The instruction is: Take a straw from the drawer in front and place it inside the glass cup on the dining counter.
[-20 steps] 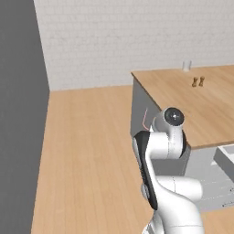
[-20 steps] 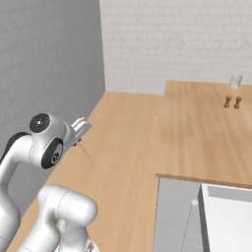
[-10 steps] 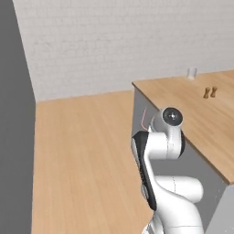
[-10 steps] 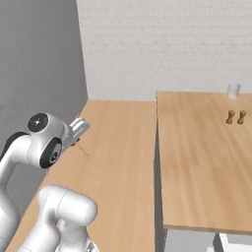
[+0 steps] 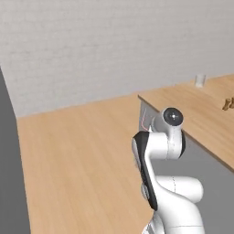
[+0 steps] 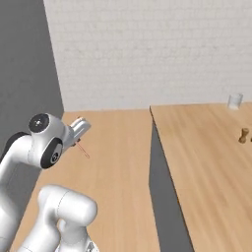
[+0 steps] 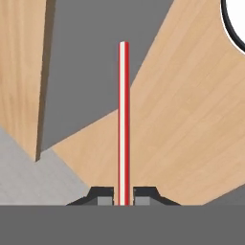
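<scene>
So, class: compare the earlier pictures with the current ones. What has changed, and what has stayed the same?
The base has driven, so the whole view has shifted: the light wooden plank dining counter now sits further right and the open drawer has left the frame. The things themselves have not moved. The claw stays shut on the thin red-and-white straw, and the small clear glass cup still stands on the counter's far end.

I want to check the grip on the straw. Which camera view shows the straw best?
The hand view: the straw runs up the middle, large and sharp, red and white, pinched between the claw fingertips. The right base view shows it as a faint reddish line below the claw; the left base view shows a thin line beside the dining counter.
</scene>
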